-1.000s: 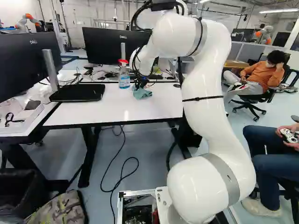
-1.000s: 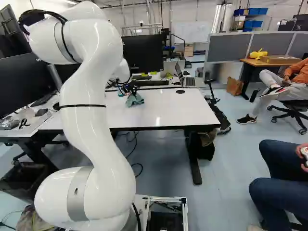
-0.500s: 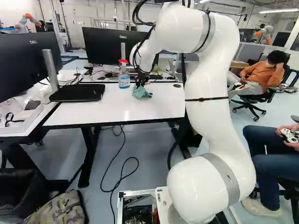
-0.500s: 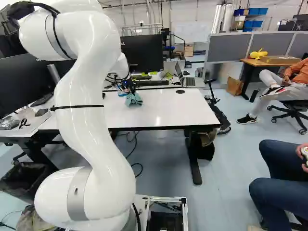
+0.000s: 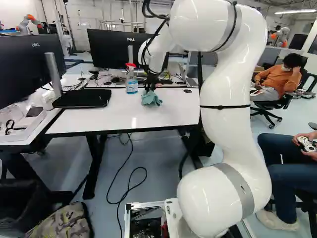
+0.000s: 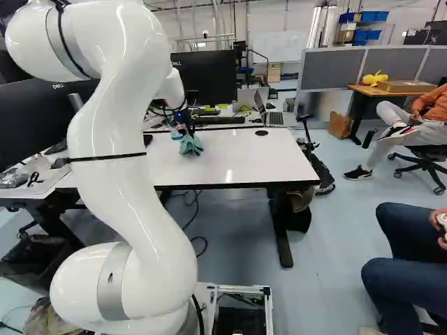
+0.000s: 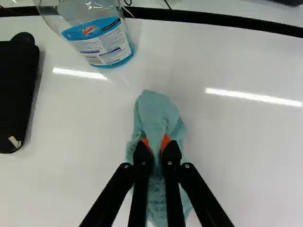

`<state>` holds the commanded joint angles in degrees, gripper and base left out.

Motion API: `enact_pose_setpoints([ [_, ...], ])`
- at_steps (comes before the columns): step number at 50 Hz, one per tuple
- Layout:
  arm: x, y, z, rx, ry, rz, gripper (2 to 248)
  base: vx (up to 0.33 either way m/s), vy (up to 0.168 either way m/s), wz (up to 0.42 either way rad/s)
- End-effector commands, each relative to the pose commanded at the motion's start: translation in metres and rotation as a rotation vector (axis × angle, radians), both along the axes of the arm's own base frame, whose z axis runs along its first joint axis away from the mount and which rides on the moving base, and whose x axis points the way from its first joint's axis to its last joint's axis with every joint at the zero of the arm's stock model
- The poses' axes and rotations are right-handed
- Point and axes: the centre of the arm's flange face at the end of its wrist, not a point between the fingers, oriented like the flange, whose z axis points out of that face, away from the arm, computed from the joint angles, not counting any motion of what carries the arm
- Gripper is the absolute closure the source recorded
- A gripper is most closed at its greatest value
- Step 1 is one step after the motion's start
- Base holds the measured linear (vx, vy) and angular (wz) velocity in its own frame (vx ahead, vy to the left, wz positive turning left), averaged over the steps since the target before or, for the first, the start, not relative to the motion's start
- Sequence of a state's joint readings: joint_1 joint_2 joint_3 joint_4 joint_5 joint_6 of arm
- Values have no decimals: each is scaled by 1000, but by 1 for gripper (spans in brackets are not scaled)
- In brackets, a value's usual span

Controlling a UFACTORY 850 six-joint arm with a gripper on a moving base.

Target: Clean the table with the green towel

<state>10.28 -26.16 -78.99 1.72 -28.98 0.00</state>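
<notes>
A robotics lab: another robot [image 5: 283, 33] beyond monitors [image 5: 111, 48], loose floor cables [image 5: 145, 173], grey partitions [image 6: 332, 68]

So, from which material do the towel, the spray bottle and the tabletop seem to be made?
The towel: soft, matte cloth, perhaps microfibre; it folds and bunches. The spray bottle: clear, glossy, likely plastic; blue liquid shows through. The tabletop: smooth, glossy white, perhaps laminate; bright streaks reflect.

In both base views, the upper part of the arm [image 5: 225, 134] is cut off; in the right one, it hides part of the surface [image 6: 241, 157]. The gripper [image 5: 149, 89] is small there, its detail unclear. Wrist view: spray bottle [image 7: 106, 42] and black case [image 7: 16, 90] cut off, green towel [image 7: 157, 111] partly hidden by 2 fingers [image 7: 142, 156].
</notes>
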Motion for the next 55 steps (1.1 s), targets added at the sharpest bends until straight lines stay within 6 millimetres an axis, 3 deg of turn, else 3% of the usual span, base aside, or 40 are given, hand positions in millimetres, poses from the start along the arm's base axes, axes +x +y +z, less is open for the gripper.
enact_pose_setpoints([
  [36, -37, -5, 46, -12, 78, 5, 213, 0, 0, 0],
  [55, -46, -35, 47, -11, 88, -42, 213, 0, 0, 0],
])
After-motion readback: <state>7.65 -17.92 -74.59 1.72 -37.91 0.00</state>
